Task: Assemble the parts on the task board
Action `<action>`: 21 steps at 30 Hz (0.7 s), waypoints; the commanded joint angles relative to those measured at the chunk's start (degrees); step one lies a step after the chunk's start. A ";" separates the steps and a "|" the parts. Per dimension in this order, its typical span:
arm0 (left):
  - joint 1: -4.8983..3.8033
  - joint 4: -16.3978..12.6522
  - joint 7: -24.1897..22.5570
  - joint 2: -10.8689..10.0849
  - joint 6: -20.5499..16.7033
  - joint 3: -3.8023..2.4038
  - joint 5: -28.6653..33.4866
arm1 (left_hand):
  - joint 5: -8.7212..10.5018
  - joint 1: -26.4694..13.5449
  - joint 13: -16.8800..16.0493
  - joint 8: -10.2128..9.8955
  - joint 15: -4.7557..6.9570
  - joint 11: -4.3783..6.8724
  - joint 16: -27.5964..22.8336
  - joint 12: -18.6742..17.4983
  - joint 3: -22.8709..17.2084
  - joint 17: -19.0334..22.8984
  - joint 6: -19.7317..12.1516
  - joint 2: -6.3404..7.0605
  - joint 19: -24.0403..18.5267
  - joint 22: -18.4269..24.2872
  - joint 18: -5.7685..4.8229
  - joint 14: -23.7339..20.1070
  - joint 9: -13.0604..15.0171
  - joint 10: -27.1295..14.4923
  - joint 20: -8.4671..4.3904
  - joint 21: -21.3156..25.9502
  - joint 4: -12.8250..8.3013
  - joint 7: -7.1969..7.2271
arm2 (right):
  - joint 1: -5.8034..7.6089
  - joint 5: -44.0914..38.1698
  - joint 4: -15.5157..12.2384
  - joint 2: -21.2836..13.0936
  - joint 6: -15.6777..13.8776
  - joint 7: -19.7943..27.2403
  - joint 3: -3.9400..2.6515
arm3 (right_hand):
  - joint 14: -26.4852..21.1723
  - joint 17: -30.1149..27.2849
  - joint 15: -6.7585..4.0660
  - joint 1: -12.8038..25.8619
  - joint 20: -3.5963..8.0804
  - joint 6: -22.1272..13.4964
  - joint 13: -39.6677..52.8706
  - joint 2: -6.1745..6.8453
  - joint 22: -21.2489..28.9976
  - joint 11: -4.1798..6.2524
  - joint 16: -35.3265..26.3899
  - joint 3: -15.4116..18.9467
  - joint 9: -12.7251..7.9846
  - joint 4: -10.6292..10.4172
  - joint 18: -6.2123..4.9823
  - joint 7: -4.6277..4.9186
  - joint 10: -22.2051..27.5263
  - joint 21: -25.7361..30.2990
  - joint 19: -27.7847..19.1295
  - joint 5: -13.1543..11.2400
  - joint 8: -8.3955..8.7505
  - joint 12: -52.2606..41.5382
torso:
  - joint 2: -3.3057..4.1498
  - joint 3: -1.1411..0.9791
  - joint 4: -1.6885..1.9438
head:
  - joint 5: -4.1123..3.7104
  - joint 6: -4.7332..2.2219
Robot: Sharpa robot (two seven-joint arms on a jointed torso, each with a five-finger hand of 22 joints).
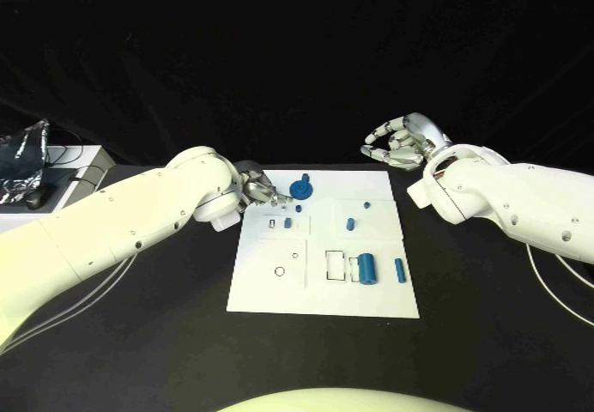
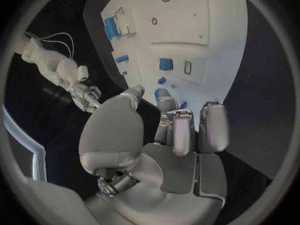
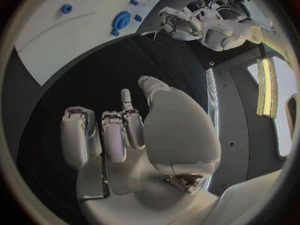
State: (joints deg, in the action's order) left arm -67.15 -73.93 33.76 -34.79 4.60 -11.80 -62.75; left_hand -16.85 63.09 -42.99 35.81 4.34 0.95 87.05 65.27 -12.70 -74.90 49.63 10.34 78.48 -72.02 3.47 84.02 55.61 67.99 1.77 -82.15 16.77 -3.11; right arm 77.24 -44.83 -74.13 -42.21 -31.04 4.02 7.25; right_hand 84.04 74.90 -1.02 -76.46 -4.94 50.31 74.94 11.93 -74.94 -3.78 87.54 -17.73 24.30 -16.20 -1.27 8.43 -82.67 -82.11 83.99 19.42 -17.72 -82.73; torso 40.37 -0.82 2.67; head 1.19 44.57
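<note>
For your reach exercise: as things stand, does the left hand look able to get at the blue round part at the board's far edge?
Probably yes: the left hand hovers beside the blue round part, with nothing between them.

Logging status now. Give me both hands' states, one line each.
Left hand: open, holding nothing, fingertips over the board's edge.
Right hand: fingers curled, holding nothing, off the board.

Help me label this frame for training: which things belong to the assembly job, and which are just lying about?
Job:
- task board, the white plate
- round blue part at its far edge
- large blue cylinder and slim blue part
- small blue parts mid-board
- left hand, fingers at the board's far left edge
- right hand, raised, holding nothing

Lying about:
- crumpled silvery bag
- white box beside it
</note>
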 commanded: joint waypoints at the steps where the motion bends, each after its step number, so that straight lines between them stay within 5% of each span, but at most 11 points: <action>1: -0.09 0.08 0.24 -0.43 1.26 -0.80 2.22 | -0.32 1.03 3.34 -1.53 -0.67 -0.69 -0.48 -2.10 0.25 -8.15 -0.78 -0.22 -0.86 1.24 0.73 3.87 -1.25 -2.43 0.52 0.67 -0.02 -0.73 | -0.04 -0.48 0.02 -0.10 0.03 0.65 -0.03 | 4.43 8.83 0.49 0.66 -0.37 -0.41 8.03 0.02 -9.78 0.00 -0.20 -0.30 0.05 0.03 -0.63 0.10 0.24 0.23 2.75 0.25 0.12 0.19 | 0.01 0.02 0.02 | 0.06 -0.21; 5: -0.40 1.48 -0.45 -0.75 0.31 -2.01 2.71 | -0.71 2.41 9.94 -4.02 -1.68 -1.82 -1.40 -6.30 -0.03 -6.44 -2.23 -0.64 -2.55 3.64 1.25 3.14 -3.58 -7.02 1.48 2.04 -0.03 -1.99 | -0.04 -0.42 0.06 -0.18 -0.08 0.65 -0.03 | 4.41 8.77 0.50 0.67 -0.37 -0.42 7.86 0.02 -9.74 0.00 -0.23 -0.32 0.06 0.03 -0.65 0.10 0.42 0.30 2.72 0.26 0.12 0.36 | 0.04 0.00 0.00 | 0.14 -0.52; 10: -0.69 4.02 -1.50 -0.35 -0.93 -2.57 4.01 | -0.77 3.67 10.99 -8.20 -3.08 -3.42 -1.78 -6.81 -0.22 -5.59 -4.73 -0.89 -3.37 4.85 1.52 2.71 -8.27 -8.12 2.75 2.87 -0.04 -3.83 | -0.04 -0.34 0.15 -0.19 -0.13 0.66 -0.03 | 4.41 8.75 0.50 0.67 -0.37 -0.42 7.74 0.02 -9.67 0.00 -0.24 -0.33 0.06 0.03 -0.67 0.10 0.55 0.41 2.68 0.27 0.12 0.49 | 0.14 0.02 -0.10 | 0.22 -0.89; 21: -0.76 4.98 -2.72 -0.27 0.98 -2.72 5.30 | -0.77 12.64 12.22 -7.18 -2.60 -2.71 -1.77 -6.80 -5.76 -5.33 -1.59 -0.49 -3.32 4.75 1.57 2.60 -11.68 -8.46 2.63 3.00 -0.37 -3.06 | -0.04 -0.26 -0.30 -0.57 0.00 0.42 -0.03 | 4.43 8.83 0.49 0.57 -0.37 -0.44 7.75 0.01 -9.75 0.01 -0.21 -0.45 0.09 0.11 -0.64 0.09 0.54 0.29 2.73 0.31 0.12 0.48 | 0.30 0.08 -0.03 | 0.01 -0.97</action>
State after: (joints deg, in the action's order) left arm -67.86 -68.75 32.55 -35.18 4.54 -14.49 -58.79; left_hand -17.33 75.38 -30.84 28.31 1.51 -2.05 85.53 58.56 -18.08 -74.90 47.67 9.87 75.10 -67.22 4.39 84.04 44.07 59.58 4.32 -79.49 16.36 -6.11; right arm 77.23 -44.79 -74.26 -42.77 -31.16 4.03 7.26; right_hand 84.04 74.90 -1.02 -76.46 -4.94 50.31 74.92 11.93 -74.93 -3.78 87.54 -17.89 24.30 -16.04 -1.27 8.43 -82.26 -81.92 83.99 19.42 -17.72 -82.40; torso 40.64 -0.77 2.58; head 1.27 43.47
